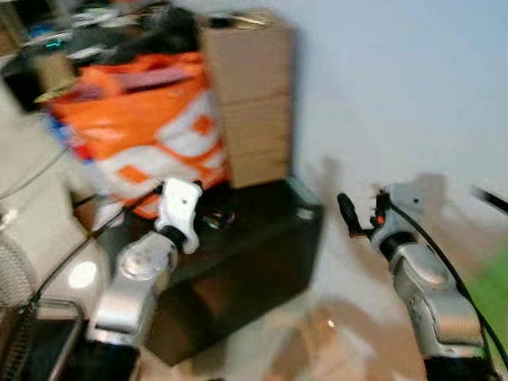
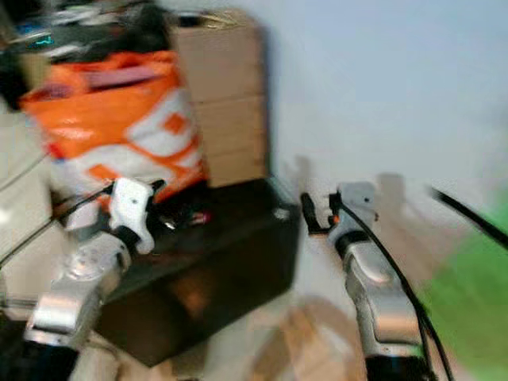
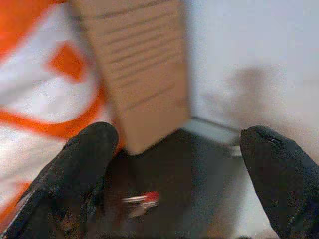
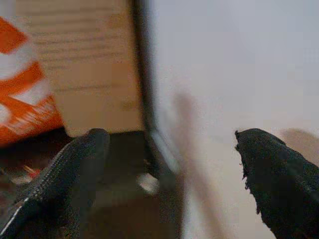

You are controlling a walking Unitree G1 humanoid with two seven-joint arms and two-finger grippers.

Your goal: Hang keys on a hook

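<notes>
On top of a low black table [image 1: 262, 238] lies a small thing with a red bit and a silver bit, most likely the keys [image 3: 142, 200] (the picture is too blurry to be sure). They rest on the dark top, near the front of the cardboard boxes [image 1: 250, 95] and just beside the big orange and white bag [image 1: 143, 127].

Both head views are smeared. The left claw [image 3: 174, 174] is held out over the table, pointing at the keys. Its two black fingers [image 3: 84, 164] are spread wide apart and nothing is between them. The keys sit lower than the fingers, not touching them.

Off to the right, the right claw [image 4: 169, 179] hangs in the air past the end of the table, close to the pale wall [image 1: 397, 79]. Its fingers [image 4: 276, 174] are spread apart too, and they hold nothing. From its wrist view you can see the edge of the table, the side of the boxes and a strip of the orange bag.

Brown floor [image 1: 317, 349] shows under the table, and a green patch [image 2: 476, 302] sits at the far right. I cannot make out a hook on the wall.
</notes>
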